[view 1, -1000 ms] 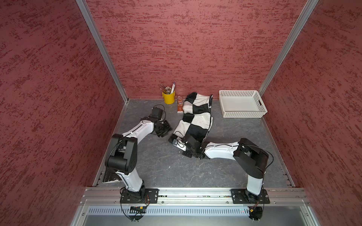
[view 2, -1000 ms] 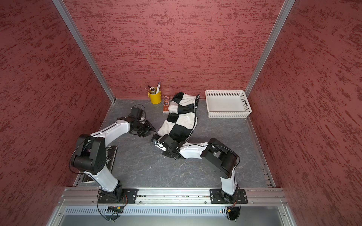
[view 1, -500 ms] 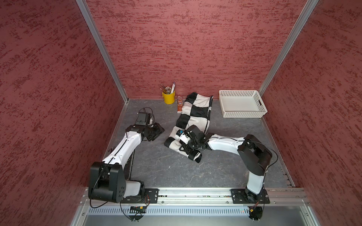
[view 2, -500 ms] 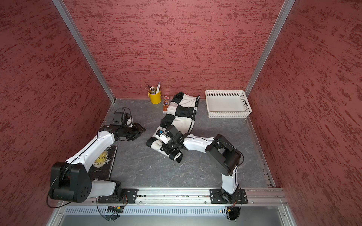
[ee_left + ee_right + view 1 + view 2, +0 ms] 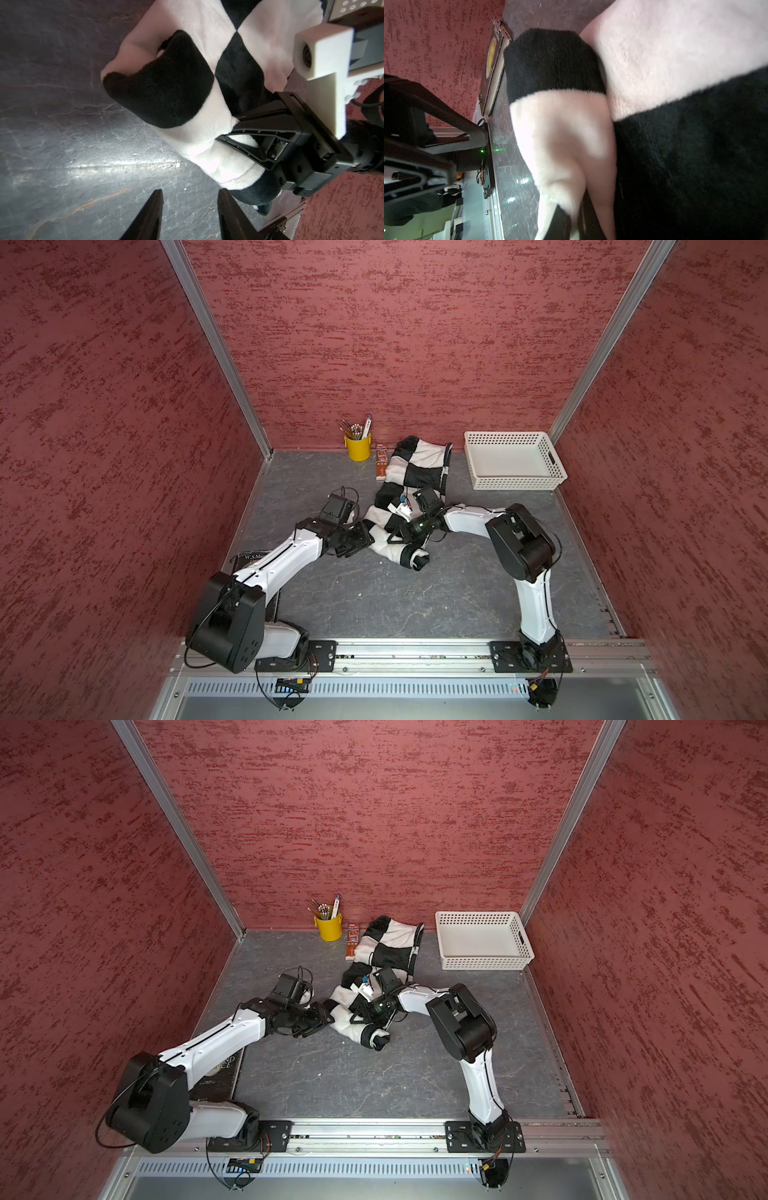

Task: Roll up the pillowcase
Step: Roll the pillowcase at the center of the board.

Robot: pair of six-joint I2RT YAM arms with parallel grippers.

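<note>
The black-and-white checkered pillowcase [image 5: 417,470] [image 5: 390,948] stretches from the back wall toward the middle of the floor. Its near end is turned over into a thick roll [image 5: 401,549] [image 5: 166,83]. My right gripper [image 5: 395,533] [image 5: 360,1013] lies on that roll, shut on a fold of the cloth. In the right wrist view plush [image 5: 654,104] fills much of the picture and partly hides the fingers. My left gripper [image 5: 360,540] [image 5: 190,207] sits low at the roll's left end, open. Only bare floor lies between its fingers [image 5: 154,214].
A white perforated basket [image 5: 513,485] stands at the back right. A yellow cup [image 5: 357,447] of pens and a small orange box [image 5: 380,464] sit at the back wall beside the cloth. A dark book [image 5: 220,1069] lies under the left arm.
The right gripper has carried the pillowcase's near end back over itself, forming the roll. The left gripper has swung from the left side in to the roll's left end.
</note>
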